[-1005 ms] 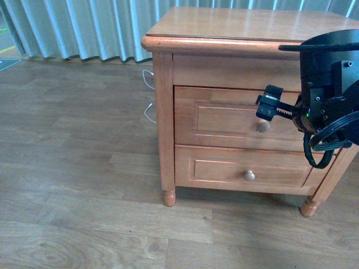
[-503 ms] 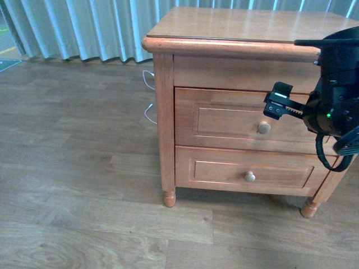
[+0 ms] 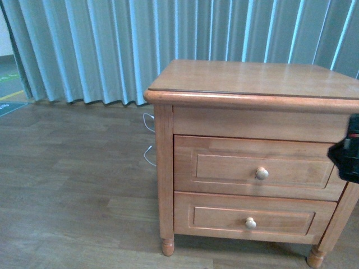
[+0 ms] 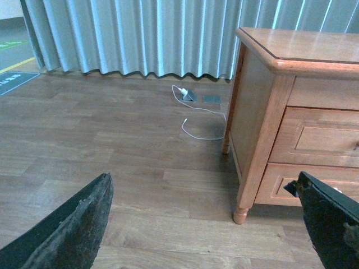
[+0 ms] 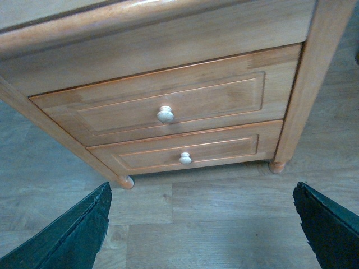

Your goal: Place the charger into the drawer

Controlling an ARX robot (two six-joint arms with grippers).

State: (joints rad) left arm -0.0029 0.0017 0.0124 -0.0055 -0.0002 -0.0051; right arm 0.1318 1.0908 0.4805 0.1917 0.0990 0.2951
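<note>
Wooden drawer [image 3: 255, 167] shut — right gripper [image 5: 202, 224] spread.

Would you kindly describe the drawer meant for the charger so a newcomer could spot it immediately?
Find the light-brown wooden nightstand in front of the pale curtain. It has two stacked drawers, both shut; the target is the upper drawer, with its round pale knob, directly above the lower drawer.

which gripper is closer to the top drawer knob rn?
Right. The right gripper faces the upper drawer's knob head-on, apart from it, fingers spread. The left gripper sits off the nightstand's left side, over the floor.
</note>
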